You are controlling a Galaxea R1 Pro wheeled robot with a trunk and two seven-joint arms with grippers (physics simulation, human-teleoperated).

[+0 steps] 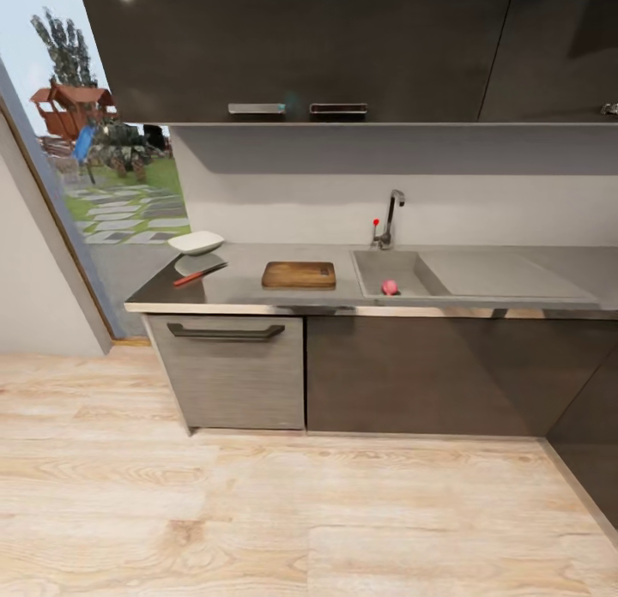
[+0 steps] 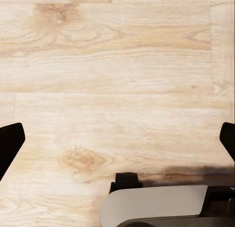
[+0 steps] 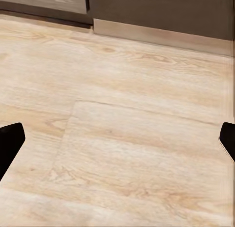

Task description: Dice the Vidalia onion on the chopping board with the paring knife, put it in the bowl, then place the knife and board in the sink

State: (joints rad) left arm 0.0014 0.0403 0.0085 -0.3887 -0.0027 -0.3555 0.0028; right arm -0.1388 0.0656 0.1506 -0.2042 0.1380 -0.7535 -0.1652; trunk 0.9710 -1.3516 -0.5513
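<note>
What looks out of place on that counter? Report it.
Little stands out. The paring knife lies askew by the bowl, close to the countertop's front edge. The Vidalia onion sits in the sink; the chopping board lies flat. Nothing is spilled or damaged.

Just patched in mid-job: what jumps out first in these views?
The pinkish-red onion sits in the sink, at the basin's front edge under the tap. Left of it on the countertop lies the wooden chopping board, then the red-handled knife beside the white bowl. Both wrist views look down on wood floor.
</note>
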